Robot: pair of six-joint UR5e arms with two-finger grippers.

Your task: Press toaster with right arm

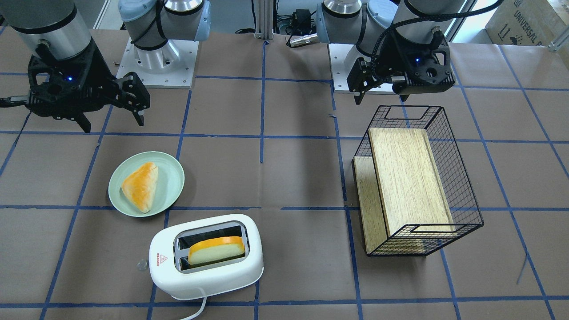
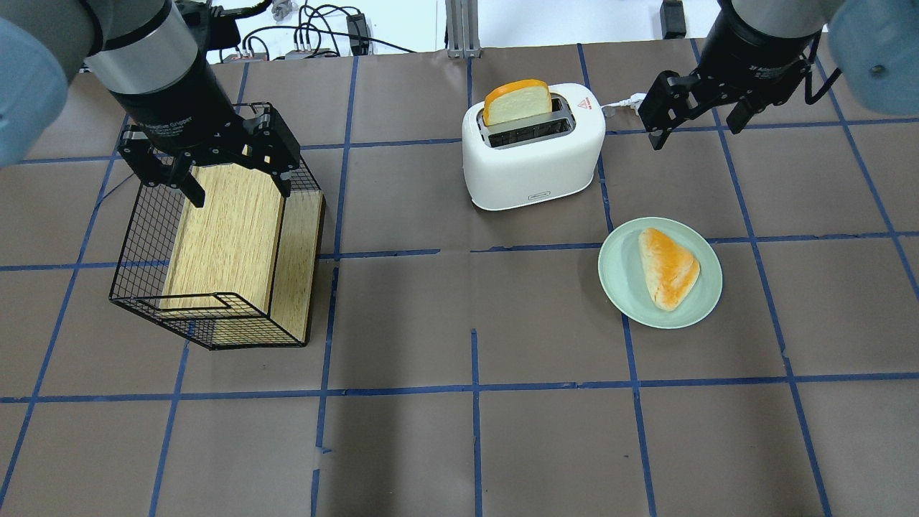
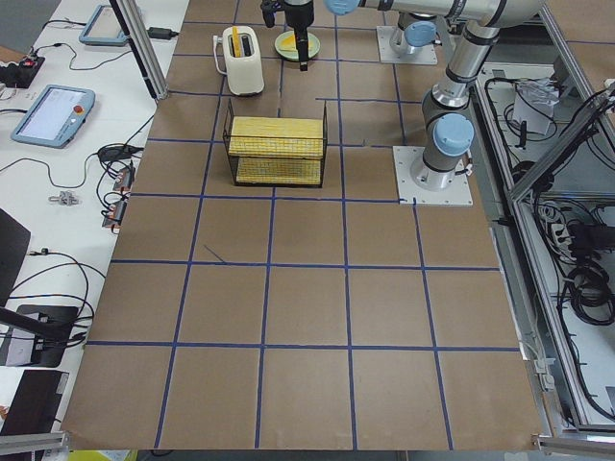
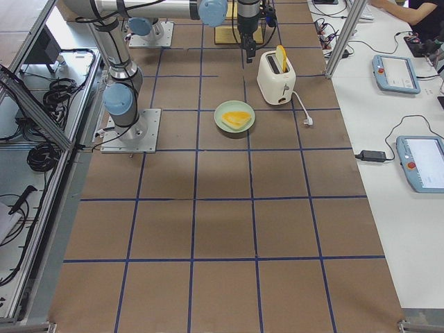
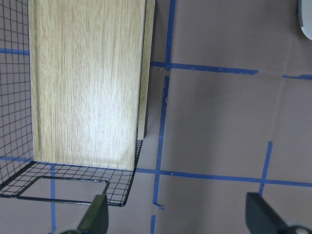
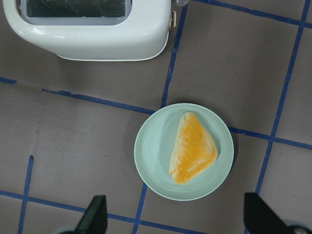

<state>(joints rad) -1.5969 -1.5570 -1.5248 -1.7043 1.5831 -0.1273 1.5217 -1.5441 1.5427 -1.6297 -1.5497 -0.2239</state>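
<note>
The white toaster [image 2: 535, 154] stands at the far middle of the table with a slice of bread [image 2: 517, 100] upright in one slot. It also shows in the front view [image 1: 209, 271] and at the top of the right wrist view [image 6: 92, 34]. My right gripper [image 2: 694, 138] is open and empty. It hangs above the table to the right of the toaster, apart from it. In the front view my right gripper [image 1: 113, 126] is on the left. My left gripper [image 2: 240, 195] is open and empty over the wire basket [image 2: 136, 237].
A green plate [image 2: 617, 273] with a triangular bun [image 2: 669, 267] lies in front of the toaster, below my right gripper in the wrist view [image 6: 178, 219]. The black wire basket stands upright with a wooden board [image 5: 87, 83] in it. A white cord [image 1: 200, 309] leaves the toaster.
</note>
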